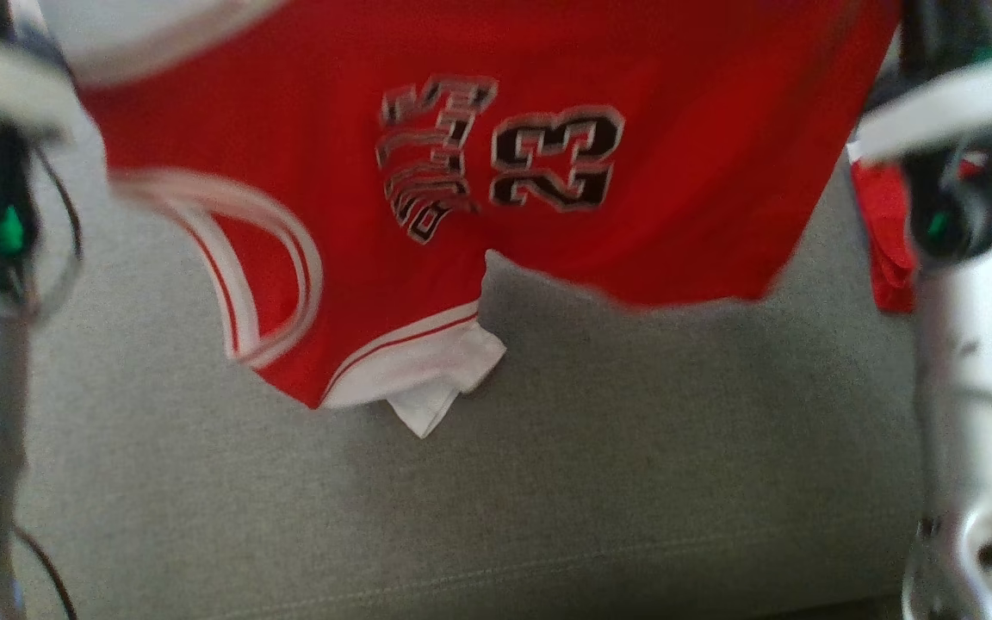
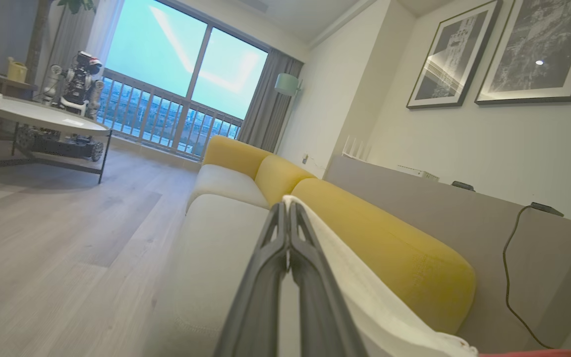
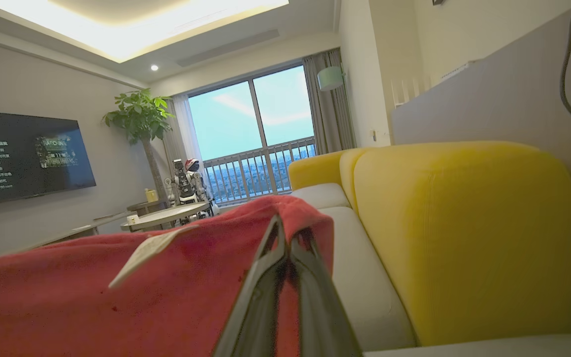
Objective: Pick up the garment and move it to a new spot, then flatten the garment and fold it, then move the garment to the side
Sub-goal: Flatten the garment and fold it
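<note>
The garment (image 1: 496, 172), a red sleeveless jersey with white trim and the number 23, hangs in the air. In the head view it spans from about 10 o'clock to 2 o'clock, and its loose end sags toward 7 o'clock above the grey sofa seat (image 1: 496, 517). The left gripper (image 2: 288, 208) has its fingers pressed together on the white edge band. The right gripper (image 3: 288, 233) is closed too, with red cloth bunched over its tips. Both therefore have the jersey pinched, one at each end.

The pick-up looks done. The cloth is not touching the seat, so it is not yet set down at a new spot. Flattening, folding and moving it aside are all left to do. One armhole loops open at 8 o'clock and a white flap is doubled under at 6 o'clock, so I judge the jersey will need spreading once it lands.

The yellow back cushions (image 2: 365, 238) run just beside the seat, at 3 o'clock in the right wrist view, and would catch a wide swing. A cable (image 2: 508, 267) trails down the grey panel behind them. The round low table (image 2: 42, 116) and another robot (image 2: 80, 82) stand well apart by the window, out of the way.
</note>
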{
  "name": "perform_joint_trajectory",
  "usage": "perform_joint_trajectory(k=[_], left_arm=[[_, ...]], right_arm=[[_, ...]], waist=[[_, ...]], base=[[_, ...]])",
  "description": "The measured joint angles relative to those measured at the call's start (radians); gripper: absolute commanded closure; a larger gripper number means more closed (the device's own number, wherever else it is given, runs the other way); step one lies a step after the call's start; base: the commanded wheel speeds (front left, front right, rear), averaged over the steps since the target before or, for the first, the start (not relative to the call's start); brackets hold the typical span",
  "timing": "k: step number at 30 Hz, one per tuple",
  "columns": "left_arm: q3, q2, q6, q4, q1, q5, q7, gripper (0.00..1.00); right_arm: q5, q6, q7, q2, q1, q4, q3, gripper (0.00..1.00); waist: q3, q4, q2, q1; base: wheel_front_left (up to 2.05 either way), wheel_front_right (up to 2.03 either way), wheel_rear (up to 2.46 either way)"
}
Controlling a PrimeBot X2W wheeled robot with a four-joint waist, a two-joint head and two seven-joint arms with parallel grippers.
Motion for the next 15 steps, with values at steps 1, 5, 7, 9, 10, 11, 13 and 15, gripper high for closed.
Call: perform_joint_trajectory(k=[1,5,7,9,10,11,13,15], left_arm=[[-0.008,0.001,-0.002,0.033,-0.058,0.0,0.02,1.0],[-0.045,0.016,-0.027,0.188,-0.3,0.047,0.049,1.0],[-0.068,0.021,-0.039,0.268,-0.429,0.099,0.035,1.0],[-0.083,0.024,-0.048,0.306,-0.492,0.127,0.021,1.0],[-0.092,0.024,-0.054,0.342,-0.555,0.153,0.0,1.0],[-0.103,0.026,-0.062,0.375,-0.615,0.177,-0.021,1.0],[-0.124,0.031,-0.091,0.43,-0.736,0.229,-0.076,1.0],[-0.141,0.036,-0.115,0.484,-0.85,0.279,-0.151,1.0]], right_arm=[[-0.008,0.0,0.014,-0.003,-0.035,0.001,0.0,1.0],[-0.047,0.0,0.036,-0.012,-0.197,0.057,0.008,1.0],[-0.079,0.0,0.025,-0.017,-0.294,0.104,0.011,1.0],[-0.097,0.0,0.015,-0.017,-0.341,0.13,0.011,1.0],[-0.114,0.0,0.002,-0.018,-0.388,0.156,0.012,1.0],[-0.126,0.0,-0.01,-0.018,-0.434,0.181,0.011,1.0],[-0.156,0.0,-0.048,-0.018,-0.524,0.23,0.007,1.0],[-0.19,0.0,-0.102,-0.017,-0.609,0.274,-0.003,1.0]], waist=[[0.007,-0.003,0.0,0.0],[0.055,-0.015,0.0,0.0001],[0.089,-0.018,0.0,0.0002],[0.108,-0.02,0.0,0.0002],[0.129,-0.021,0.0,0.0003],[0.15,-0.023,0.0,0.0002],[0.198,-0.026,0.0,0.0003],[0.249,-0.028,0.0,0.0004]], base=[[0.0,0.0,0.0],[0.0,0.0,0.0],[0.0,0.0,0.0],[0.0,0.0,0.0],[0.0,0.0,0.0],[0.0,0.0,0.0],[0.0,0.0,0.0],[0.0,0.0,0.0]])
